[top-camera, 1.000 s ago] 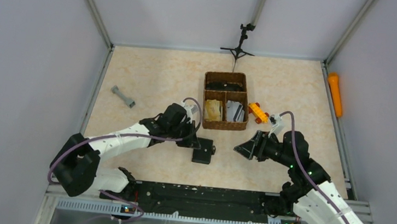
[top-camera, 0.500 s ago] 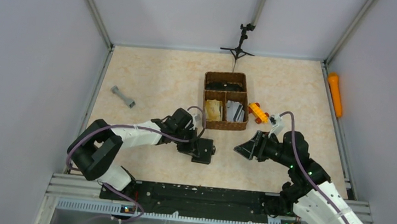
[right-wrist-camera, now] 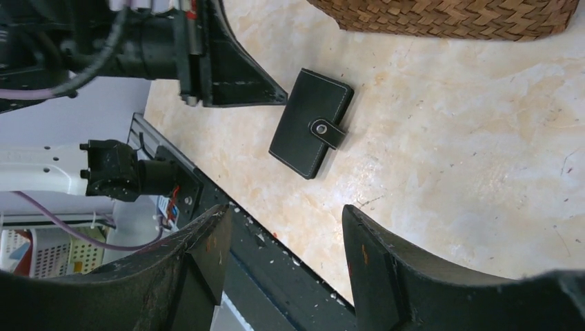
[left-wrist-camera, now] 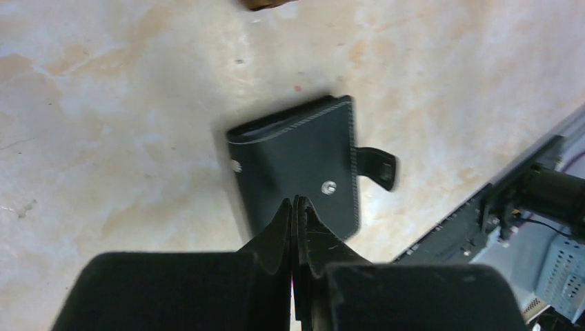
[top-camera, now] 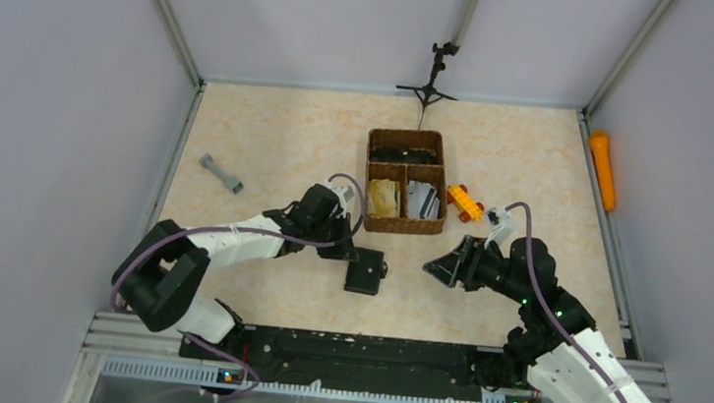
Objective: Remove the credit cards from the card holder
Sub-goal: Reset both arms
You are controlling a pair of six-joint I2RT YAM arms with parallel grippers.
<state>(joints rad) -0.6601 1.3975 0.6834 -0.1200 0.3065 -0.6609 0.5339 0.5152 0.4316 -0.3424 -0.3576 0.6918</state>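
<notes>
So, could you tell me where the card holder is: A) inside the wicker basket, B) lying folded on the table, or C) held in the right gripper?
B: the card holder lies folded on the table, outside the wicker basket; the right gripper is open and empty.

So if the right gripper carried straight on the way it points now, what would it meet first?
Most likely the card holder, lying closed on the table straight ahead of the open right gripper; the left gripper sits just beyond it. Height is hard to judge, so it might pass above.
</notes>
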